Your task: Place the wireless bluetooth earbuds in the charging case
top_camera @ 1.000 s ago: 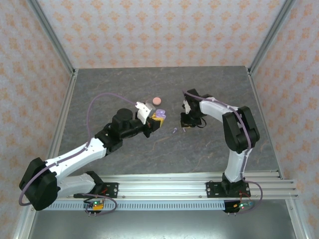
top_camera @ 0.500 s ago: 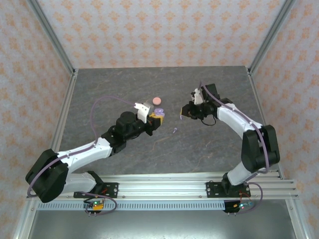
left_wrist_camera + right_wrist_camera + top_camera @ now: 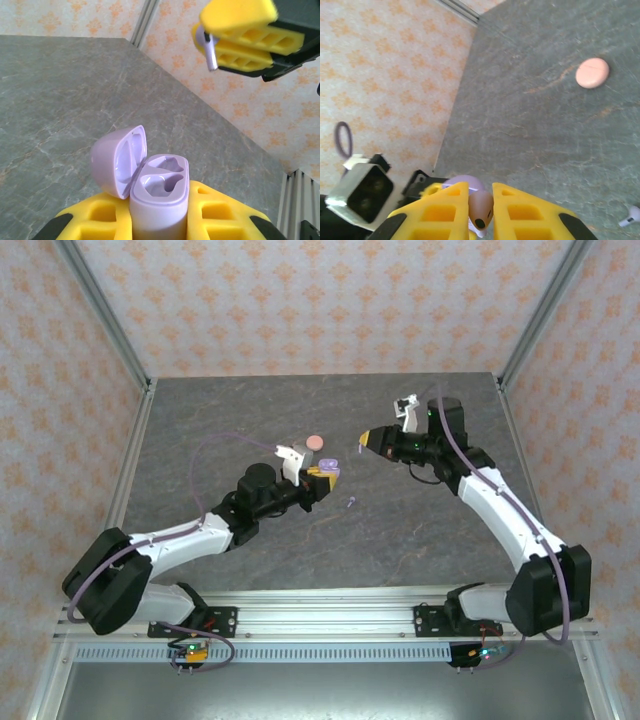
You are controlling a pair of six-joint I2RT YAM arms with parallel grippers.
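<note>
Lilac earbud [image 3: 210, 52] pinched aloft in right gripper [image 3: 372, 439].

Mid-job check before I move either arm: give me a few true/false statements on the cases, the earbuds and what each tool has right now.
1. The left tool grips the lilac case with its lid open. True.
2. The right tool is empty. False: it is shut on a lilac earbud.
3. Nothing sits in the lilac case yet. True.
4. The pink case lies open on the table. False: the pink case is closed.
5. A second lilac earbud lies loose on the table. True.
</note>
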